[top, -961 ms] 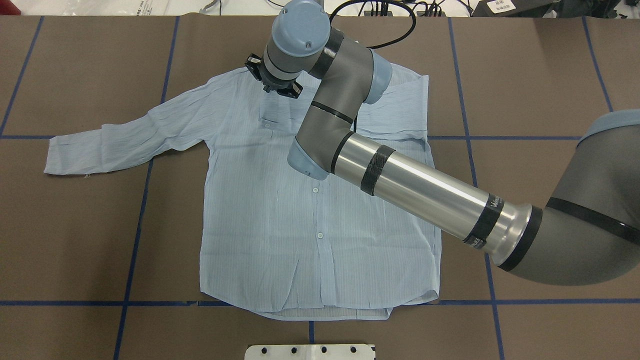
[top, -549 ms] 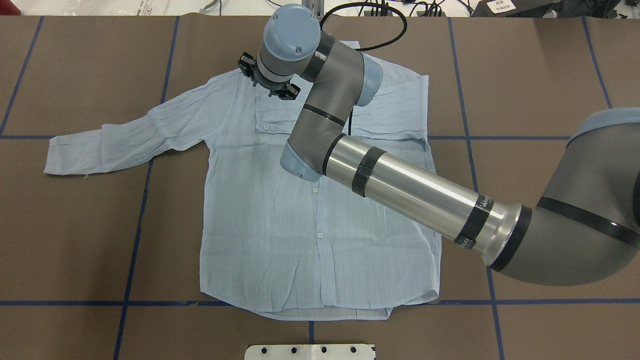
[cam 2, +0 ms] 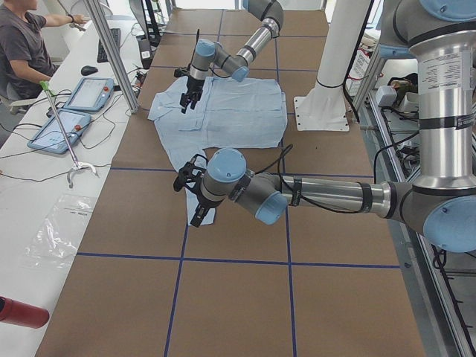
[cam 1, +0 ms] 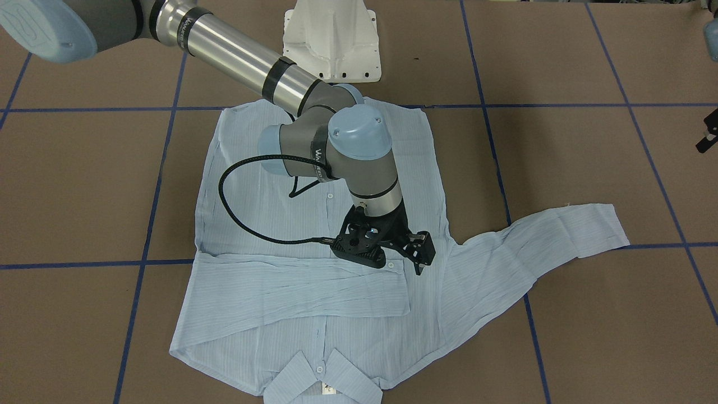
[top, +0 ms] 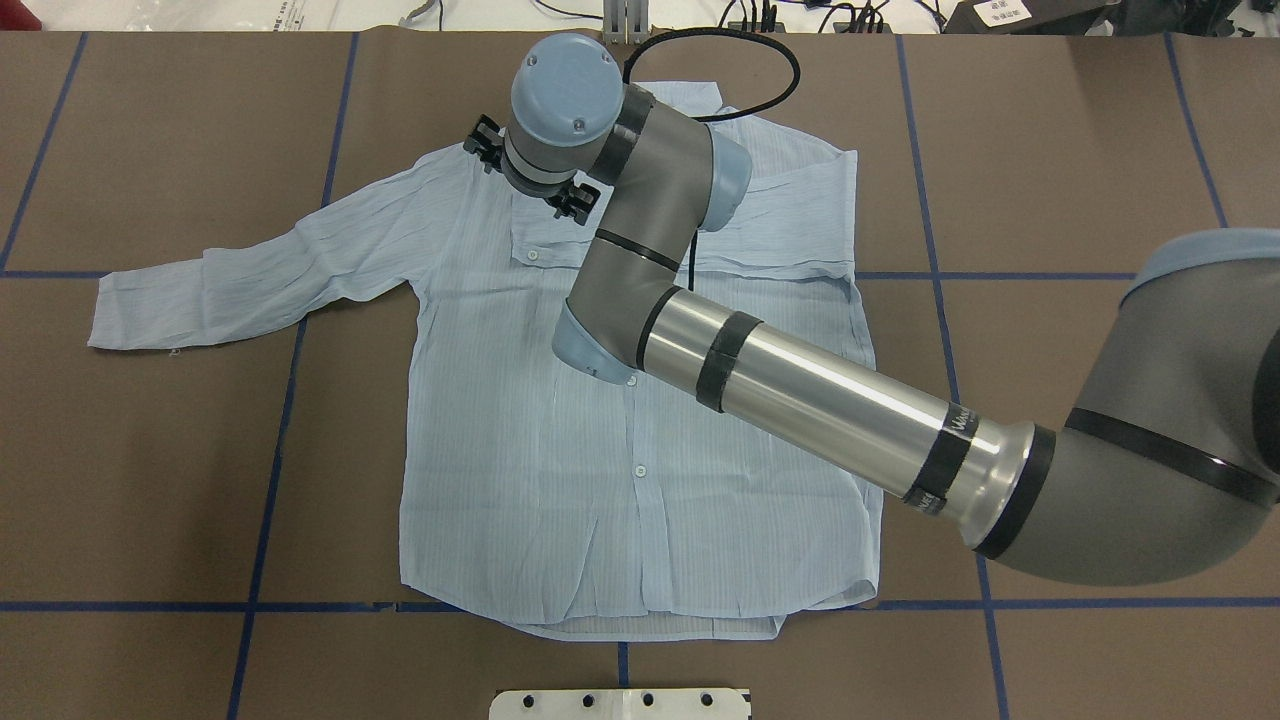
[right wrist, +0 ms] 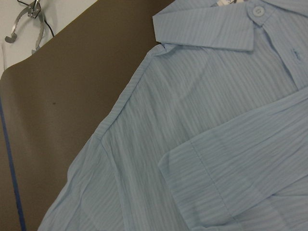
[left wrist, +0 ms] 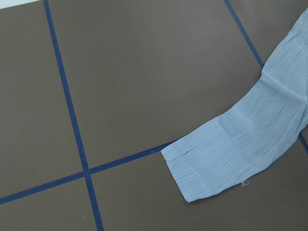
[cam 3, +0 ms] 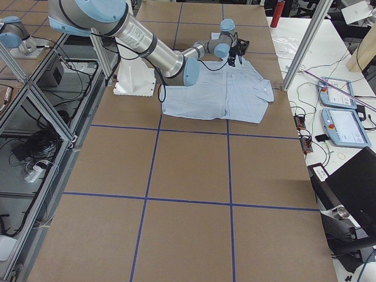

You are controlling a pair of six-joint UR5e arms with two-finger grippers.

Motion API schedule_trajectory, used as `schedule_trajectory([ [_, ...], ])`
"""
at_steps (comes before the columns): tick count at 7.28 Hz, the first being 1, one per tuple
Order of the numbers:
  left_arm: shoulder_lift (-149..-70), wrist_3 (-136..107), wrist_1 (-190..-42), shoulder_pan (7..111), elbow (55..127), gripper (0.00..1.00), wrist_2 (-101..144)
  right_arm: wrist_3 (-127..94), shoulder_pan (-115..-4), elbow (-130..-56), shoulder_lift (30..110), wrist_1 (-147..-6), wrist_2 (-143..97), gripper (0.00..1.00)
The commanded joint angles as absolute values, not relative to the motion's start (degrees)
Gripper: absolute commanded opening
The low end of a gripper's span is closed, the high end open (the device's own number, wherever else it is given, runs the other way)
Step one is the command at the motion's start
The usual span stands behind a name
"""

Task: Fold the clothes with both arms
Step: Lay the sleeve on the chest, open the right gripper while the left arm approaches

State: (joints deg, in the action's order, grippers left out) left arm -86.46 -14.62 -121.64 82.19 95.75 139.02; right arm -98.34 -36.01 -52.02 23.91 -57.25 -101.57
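Brown-covered table [top: 1080, 150], marked off in squares by blue tape lines [left wrist: 73, 120]. The shirt [top: 520, 480] lies flat, front up and buttoned, in the centre of the overhead frame, hem toward the bottom edge. In the front-facing view the collar [cam 1: 325, 376] sits at the bottom centre. One sleeve [top: 250, 275] stretches out straight toward the left of the overhead frame. Its cuff [left wrist: 216, 163] fills the lower right of the left wrist view, flat on the table. The other sleeve [cam 1: 291, 286] is folded across the chest, its buttoned cuff [cam 1: 387, 283] near the shirt's midline. The right arm [top: 830, 400] enters from the lower right of the overhead frame and reaches diagonally over the shirt body. The right gripper [cam 1: 420, 259] hangs above the chest, just beside the folded cuff, tool pointing down. Its fingers are parted wide. The left arm [cam 2: 327, 195] is the near one in the left side view, and the left gripper [cam 2: 192, 197] is over the outstretched sleeve's end at centre frame. Its pincer is open too. White pedestal base [cam 1: 331, 39] at top centre of the front-facing view. A seated person [cam 2: 22, 44] at the upper left of the left side view.
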Motion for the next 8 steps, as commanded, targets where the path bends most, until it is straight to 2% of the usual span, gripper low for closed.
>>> schedule_trajectory([
  [1,-94.2,-25.6,-121.9,75.2,86.3,1.0,138.6,-98.3,-36.7,-64.8,32.6,-63.5,-104.4,0.99],
  [3,-98.8,-33.2,-123.2,70.6,80.4,1.0,138.4,-97.9,-38.4,-73.3,39.9,-65.2,-107.7,0.99],
  [6,-99.4,-33.2,-134.0,67.4,72.6,1.0,138.3,-97.2,-41.9,-82.4,48.7,-65.4,-112.2,0.99],
  [8,-99.5,-35.7,-134.6,67.1,71.7,1.0,137.1,-94.1,-42.6,-88.3,55.3,-65.4,-112.2,0.99],
])
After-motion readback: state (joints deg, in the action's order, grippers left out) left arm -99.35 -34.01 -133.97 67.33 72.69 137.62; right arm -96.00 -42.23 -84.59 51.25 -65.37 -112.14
